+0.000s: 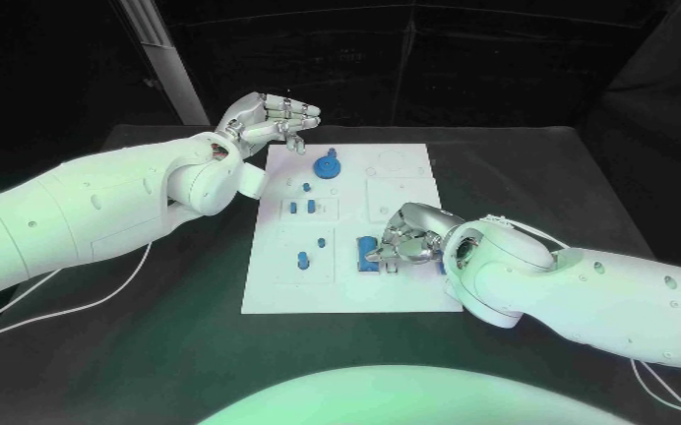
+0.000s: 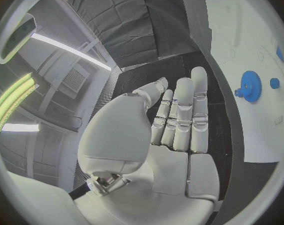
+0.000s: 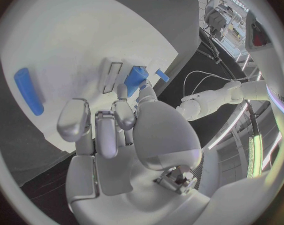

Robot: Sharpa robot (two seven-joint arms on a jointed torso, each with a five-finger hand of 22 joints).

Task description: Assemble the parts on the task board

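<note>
The black worktop (image 1: pixel 156 346) carries the white flat task board (image 1: pixel 355 282) in its middle. The silver left hand (image 1: pixel 270 122) hangs over the far left corner of the board, its fingers curled in loosely and nothing in them. The silver right hand (image 1: pixel 402 238) is low over the near right part of the board, fingers bent around a blue cylinder part (image 3: pixel 134 79); I cannot tell if it really holds it. A blue round gear (image 1: pixel 328 165) stands on the far part of the board, small blue pegs (image 1: pixel 302 209) near the middle. I think the right hand should keep the cylinder flat and press straight down. The socket under the fingers is hidden.
</note>
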